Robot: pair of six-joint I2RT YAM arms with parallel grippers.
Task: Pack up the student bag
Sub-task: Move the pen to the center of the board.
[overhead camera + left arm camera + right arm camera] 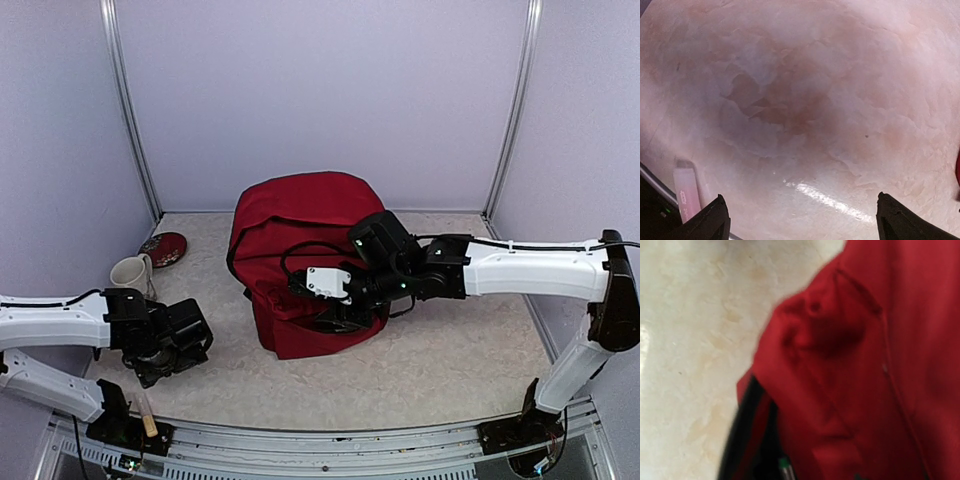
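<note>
- Mottled beige tabletop [450, 350], glossy, meets plain lilac walls [320, 90].
- Your backpack [290, 215], soft dark red fabric, stands slumped mid-tabletop, long axis upright.
- Your right hand [335, 300] is at its front; you cannot tell its grip.
- Your left hand [800, 220] hangs over the tabletop, fingers spread wide.

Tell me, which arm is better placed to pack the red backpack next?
Likely the right: the right gripper is at the student bag; the left gripper hangs open over the table, apart.

The student bag [290, 215] is matt cloth, the table [450, 360] glossy.
</note>
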